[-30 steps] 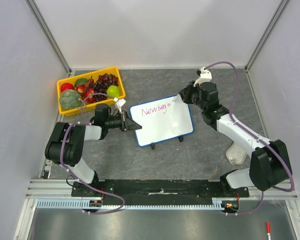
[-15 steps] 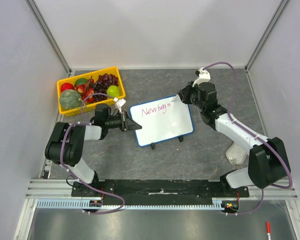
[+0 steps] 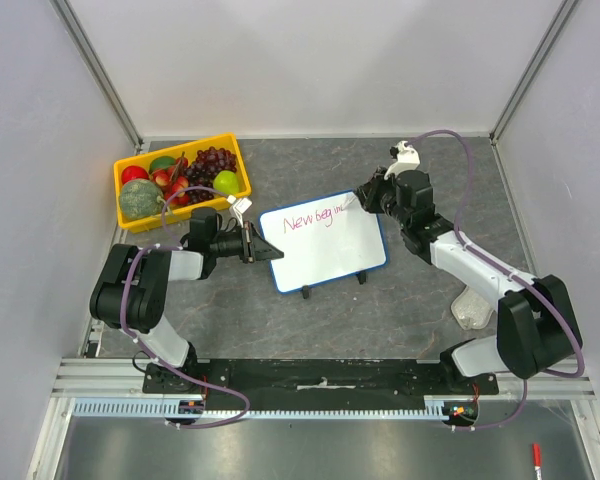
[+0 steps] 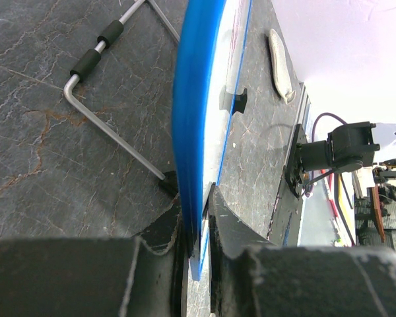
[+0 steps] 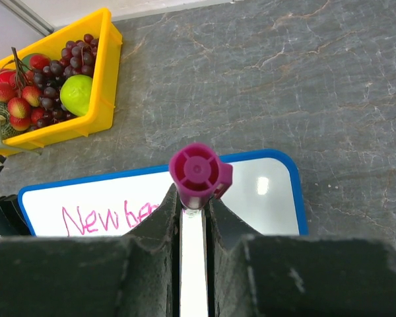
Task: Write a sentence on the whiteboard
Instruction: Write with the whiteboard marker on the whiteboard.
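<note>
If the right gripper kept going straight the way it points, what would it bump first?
Probably the small blue-framed whiteboard: the right gripper aims its pink-and-white marker down at it, near the pink writing.

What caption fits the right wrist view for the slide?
Right claw holding a magenta marker over the whiteboard, pink writing begun, fruit tray beyond.

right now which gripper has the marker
The right gripper, shut on the magenta-ended marker over the whiteboard. The left gripper is instead clamped on the whiteboard's blue frame edge.
</note>
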You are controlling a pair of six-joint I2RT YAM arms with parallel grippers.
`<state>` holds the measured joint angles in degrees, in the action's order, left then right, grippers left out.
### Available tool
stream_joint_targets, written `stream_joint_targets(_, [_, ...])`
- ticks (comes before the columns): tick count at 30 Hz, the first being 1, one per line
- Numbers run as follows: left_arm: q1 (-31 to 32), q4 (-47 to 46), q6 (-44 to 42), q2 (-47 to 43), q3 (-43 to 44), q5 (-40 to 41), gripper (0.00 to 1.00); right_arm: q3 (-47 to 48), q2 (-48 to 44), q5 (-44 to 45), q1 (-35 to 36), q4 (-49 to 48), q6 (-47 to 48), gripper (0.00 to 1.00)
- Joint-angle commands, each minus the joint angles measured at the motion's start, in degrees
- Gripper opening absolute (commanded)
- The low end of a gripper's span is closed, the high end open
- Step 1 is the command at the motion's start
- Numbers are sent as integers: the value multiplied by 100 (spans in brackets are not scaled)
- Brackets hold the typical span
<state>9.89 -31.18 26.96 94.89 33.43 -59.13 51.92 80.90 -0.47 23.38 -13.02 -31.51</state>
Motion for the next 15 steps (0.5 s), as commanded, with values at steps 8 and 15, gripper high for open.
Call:
stream_joint_targets(8, [13,165,-385,12,67,411,2,-113,-180,65,-17,106,39,0])
stream_joint_targets(15, [13,165,-385,-6,58,411,2,327,-268,-94,-9,89,-57,0])
